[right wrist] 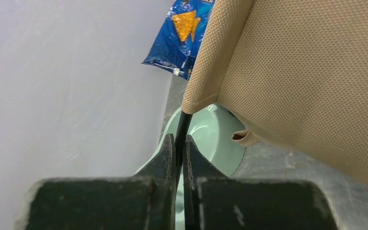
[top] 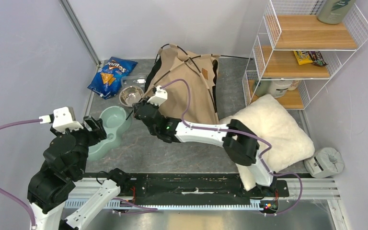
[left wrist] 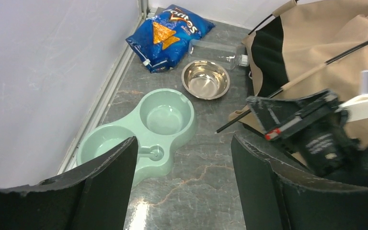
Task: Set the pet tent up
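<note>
Two claws are in play, and only one is loaded. Our right claw (right wrist: pixel 179 143) is pinched fully shut on a thin black pole (right wrist: pixel 184 125), right where it leaves the canvas sleeve of the pet tent (top: pixel 191 81). The tent slumps half-raised on the worktop (top: pixel 172 153), beyond the green double bowl (top: pixel 110 125) and to its right. Our left claw (left wrist: pixel 183 143) hangs wide open and empty by the bowl's near end.

We hold only a short stretch near the tip, so we judge the springy pole could slip out or flick free if we pull at an angle. Dragging it low could catch the green bowl's rim or knock the steel bowl (top: pixel 131 95) just behind it. A hard tug might collapse the canvas.
</note>
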`<state>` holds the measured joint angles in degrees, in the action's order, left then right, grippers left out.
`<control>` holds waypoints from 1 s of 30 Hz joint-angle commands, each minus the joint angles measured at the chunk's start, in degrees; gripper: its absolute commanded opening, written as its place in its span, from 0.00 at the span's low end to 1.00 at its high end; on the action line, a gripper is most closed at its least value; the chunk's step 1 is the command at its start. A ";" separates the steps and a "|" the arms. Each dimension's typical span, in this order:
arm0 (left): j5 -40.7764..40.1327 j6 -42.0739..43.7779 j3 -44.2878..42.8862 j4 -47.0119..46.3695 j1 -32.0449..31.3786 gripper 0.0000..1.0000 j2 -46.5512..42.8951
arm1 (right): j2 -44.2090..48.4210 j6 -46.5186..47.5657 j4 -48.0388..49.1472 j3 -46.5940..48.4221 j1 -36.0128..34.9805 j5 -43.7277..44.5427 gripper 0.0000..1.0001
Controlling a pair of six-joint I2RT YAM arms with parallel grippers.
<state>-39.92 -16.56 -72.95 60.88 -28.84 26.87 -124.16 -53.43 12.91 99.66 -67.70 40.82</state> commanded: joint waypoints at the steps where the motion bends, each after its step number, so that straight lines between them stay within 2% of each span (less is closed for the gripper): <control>1: 2.75 -0.65 3.87 -4.94 0.17 0.81 -2.36 | 13.92 -2.00 0.72 -5.19 0.24 -1.59 0.00; 5: 9.42 -0.58 9.69 -12.31 0.21 0.88 -5.61 | 21.24 -6.51 -3.11 -8.95 0.94 -6.54 0.00; 9: 13.41 -1.85 16.50 -18.58 0.19 0.89 -8.23 | 26.95 -8.57 -7.08 -10.46 1.46 -10.77 0.00; 16: 24.40 -1.67 28.82 -31.73 0.22 0.83 -12.57 | 32.51 -15.01 -12.67 -12.64 2.72 -17.64 0.00; 23: 32.70 -0.18 41.48 -50.33 0.23 0.76 -15.26 | 37.56 -17.32 -18.47 -13.31 2.99 -20.35 0.00; 26: 37.86 1.84 43.33 -53.51 0.23 0.75 -14.61 | 39.95 -16.96 -18.74 -14.17 3.34 -20.77 0.00; 30: 38.24 2.84 43.02 -53.11 0.22 0.75 -15.51 | 42.30 -15.52 -19.15 -15.13 3.76 -20.65 0.00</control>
<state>-5.39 -16.56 -29.28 14.85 -28.84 12.21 -87.09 -70.15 -8.40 84.47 -64.71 19.68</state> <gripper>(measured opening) 0.753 0.030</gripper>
